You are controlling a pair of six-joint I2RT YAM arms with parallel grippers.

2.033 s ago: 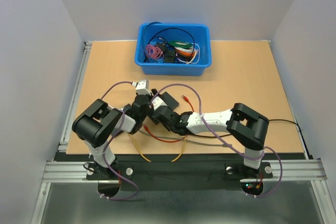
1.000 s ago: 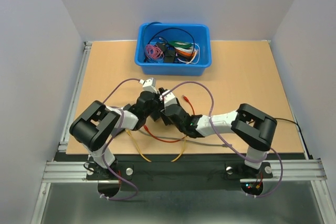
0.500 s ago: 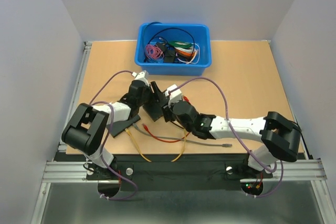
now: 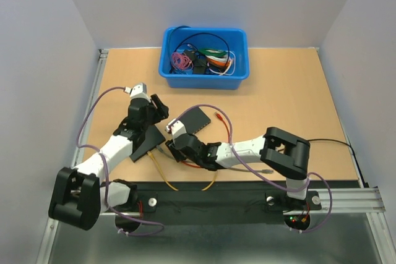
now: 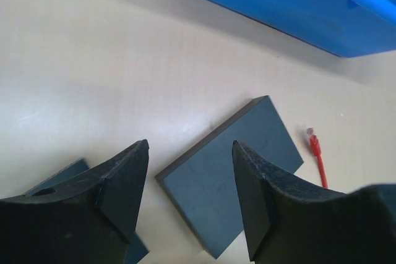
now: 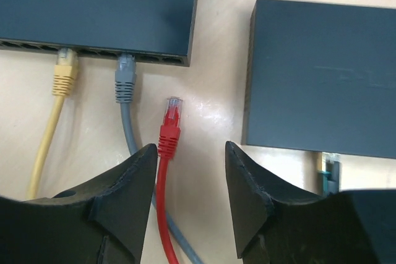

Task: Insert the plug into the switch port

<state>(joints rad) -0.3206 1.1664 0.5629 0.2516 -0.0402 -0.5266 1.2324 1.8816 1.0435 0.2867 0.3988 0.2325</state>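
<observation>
Fingers of the right gripper [image 6: 190, 148] stand apart in the lower half of the right wrist view and clamp nothing. On the table [image 6: 213, 115] in the gap between them lies the red plug [image 6: 170, 122], loose. Its clear tip points up the frame toward the port face of the switch [image 6: 99, 4] in the upper left. The tip is just short of that face and is not inserted. Two ports along the face are filled, by a yellow plug [image 6: 64, 73] at the left and a grey plug [image 6: 125, 78] beside it. The red plug sits just right of the grey one. Its red cable [image 6: 162, 214] runs off the bottom edge. A second switch [image 6: 322, 72] fills the right of that view, with a strip of bare table between it and the first.

In the left wrist view the left gripper [image 5: 190, 146] is open too, holding nothing and raised above the table. The second switch lies flat between its fingers. Another red plug [image 5: 314, 146] lies on the table to the right of that switch. The blue bin [image 5: 278, 4] crosses the upper right corner.

In the top view the left gripper sits left of centre. The right arm reaches across to the lower middle, its gripper low between the two switches. The bin of tangled cables stands at the upper centre, well apart from both.
</observation>
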